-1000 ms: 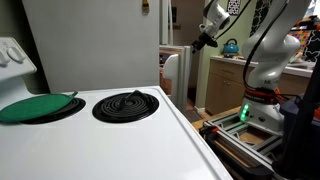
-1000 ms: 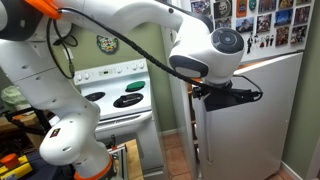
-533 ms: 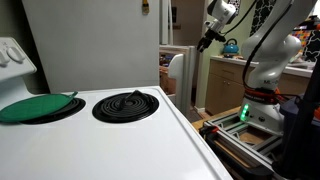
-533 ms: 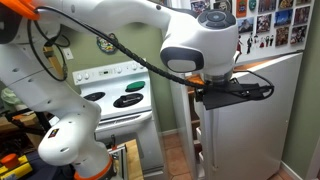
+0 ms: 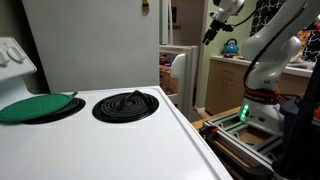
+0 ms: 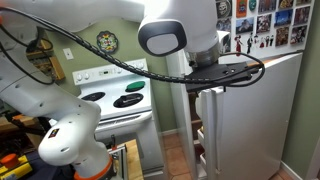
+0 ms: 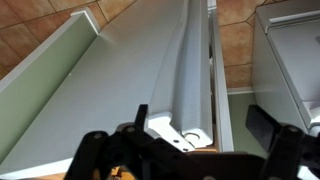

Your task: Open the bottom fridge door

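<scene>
The bottom fridge door [image 6: 255, 130] is the tall white lower door under the photo-covered upper door; it stands ajar, with a gap along its near edge. In an exterior view its white edge [image 5: 177, 72] shows past the fridge body. In the wrist view I look down on the door's top edge [image 7: 190, 60]. My gripper [image 7: 200, 118] is open, one black finger on each side of the door's top corner, gripping nothing. It also shows in both exterior views [image 6: 235, 72] [image 5: 213, 28], level with the top of the door.
A white stove [image 6: 120, 95] with coil burners [image 5: 125, 104] and a green lid [image 5: 38, 107] stands beside the fridge. The robot base [image 5: 262, 105] sits on a frame on a wooden table top. A counter with a kettle [image 5: 230, 47] lies behind.
The arm has risen and the wrist has swung upward; the gripper has moved up and outward along the door's top. The door looks a little further open.
</scene>
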Action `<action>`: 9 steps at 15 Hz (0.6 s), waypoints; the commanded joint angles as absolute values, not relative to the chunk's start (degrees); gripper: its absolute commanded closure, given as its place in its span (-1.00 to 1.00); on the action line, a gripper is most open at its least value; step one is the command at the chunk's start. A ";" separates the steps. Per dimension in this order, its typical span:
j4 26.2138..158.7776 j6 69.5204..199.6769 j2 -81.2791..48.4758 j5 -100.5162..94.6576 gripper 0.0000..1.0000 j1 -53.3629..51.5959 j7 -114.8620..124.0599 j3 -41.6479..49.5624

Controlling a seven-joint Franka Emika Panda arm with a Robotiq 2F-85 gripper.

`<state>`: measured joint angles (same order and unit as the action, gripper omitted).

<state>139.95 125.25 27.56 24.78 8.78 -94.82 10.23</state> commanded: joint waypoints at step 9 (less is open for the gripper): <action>137.98 121.92 27.43 23.58 -1.00 6.64 -90.91 14.46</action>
<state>139.27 125.20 26.63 24.78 7.54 -94.20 12.02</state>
